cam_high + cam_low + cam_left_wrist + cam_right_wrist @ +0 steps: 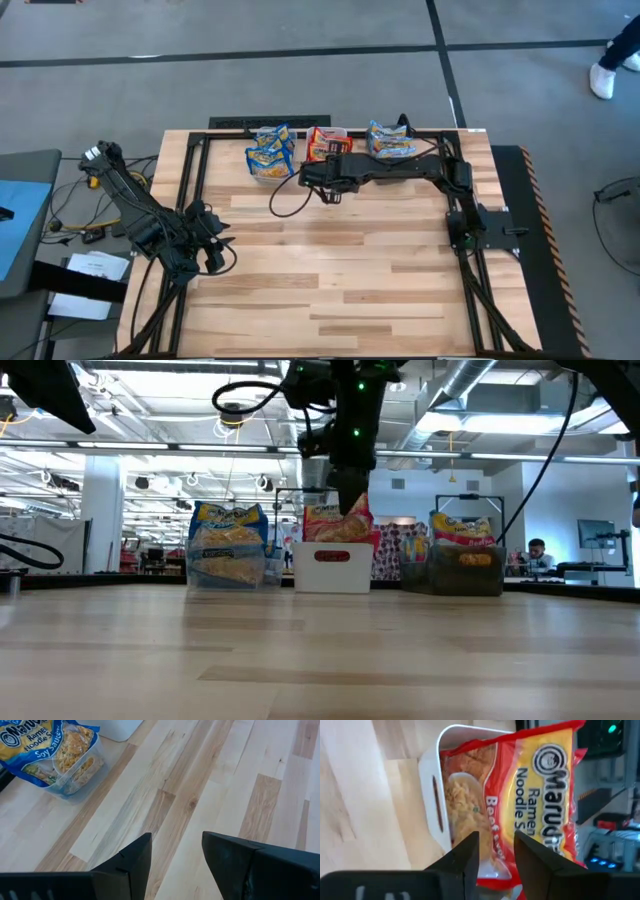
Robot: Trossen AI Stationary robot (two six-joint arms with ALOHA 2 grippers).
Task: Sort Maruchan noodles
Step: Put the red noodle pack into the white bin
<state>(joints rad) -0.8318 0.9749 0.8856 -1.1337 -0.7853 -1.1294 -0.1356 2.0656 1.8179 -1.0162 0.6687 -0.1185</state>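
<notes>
Three bins stand in a row along the far edge of the wooden table [340,270], and all the noodle packets sit in them. The clear bin [268,165] on the left holds the blue packets [227,540]. The white bin [330,567] in the middle holds the red packets [520,795]. The dark grey bin [466,571] on the right holds light-blue packets [389,140] and a pink-and-yellow one.

The right gripper [325,185] hangs just over the white bin, right in front of a red packet standing upright in it. Its fingers [465,855] are parted with a gap between them, and nothing is clamped there.

The left gripper [207,250] waits high over the bare table near the left edge, well apart from the bins, its fingers [135,857] spread and empty.
</notes>
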